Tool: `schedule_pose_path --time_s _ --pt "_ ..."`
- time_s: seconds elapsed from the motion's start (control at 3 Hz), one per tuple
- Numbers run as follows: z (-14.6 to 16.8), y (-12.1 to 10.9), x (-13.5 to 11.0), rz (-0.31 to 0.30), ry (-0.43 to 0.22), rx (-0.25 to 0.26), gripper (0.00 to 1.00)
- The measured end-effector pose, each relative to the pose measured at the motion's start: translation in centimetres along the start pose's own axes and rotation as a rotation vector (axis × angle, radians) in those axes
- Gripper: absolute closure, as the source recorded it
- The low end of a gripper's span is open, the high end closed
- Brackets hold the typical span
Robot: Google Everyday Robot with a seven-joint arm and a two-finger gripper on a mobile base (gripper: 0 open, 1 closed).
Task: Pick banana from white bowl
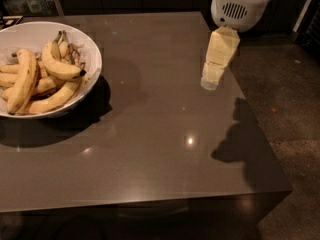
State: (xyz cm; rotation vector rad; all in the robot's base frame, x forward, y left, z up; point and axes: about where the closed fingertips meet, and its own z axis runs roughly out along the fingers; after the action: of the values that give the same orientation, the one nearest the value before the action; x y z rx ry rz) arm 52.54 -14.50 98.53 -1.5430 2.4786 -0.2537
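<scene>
Table [150, 134]: banana [57, 66] atop other bananas [22, 81] in white bowl [35, 34]; tool [211, 79] well apart, state unclear.

The table top [150, 174] is a smooth, polished dark grey-brown slab, glossy enough to throw back the lights as bright spots. The white bowl [96, 59] is smooth with a soft sheen; ceramic or plastic, I cannot tell. The banana [60, 68] has a matt yellow peel. The gripper [210, 83], above the table's edge well apart from the bowl, looks like matt cream plastic beneath a smooth white housing [240, 6]. The floor [290, 94] is dull and speckled.
</scene>
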Motion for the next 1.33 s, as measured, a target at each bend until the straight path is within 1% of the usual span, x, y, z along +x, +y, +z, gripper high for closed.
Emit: schedule_pose_path --time_s 0.33,0.67,1.0,1.33 --pt "-2.6 0.0 -3.5 -0.012 -0.062 0.013 0.0" --pt "-4.0 0.2 -7.6 -0.078 -0.121 0.015 0.0" --pt "-4.1 -0.2 -8.8 -0.082 -0.156 0.037 0.0" --pt "-3.3 1.0 -11.1 -0.108 -0.192 0.006 0.0"
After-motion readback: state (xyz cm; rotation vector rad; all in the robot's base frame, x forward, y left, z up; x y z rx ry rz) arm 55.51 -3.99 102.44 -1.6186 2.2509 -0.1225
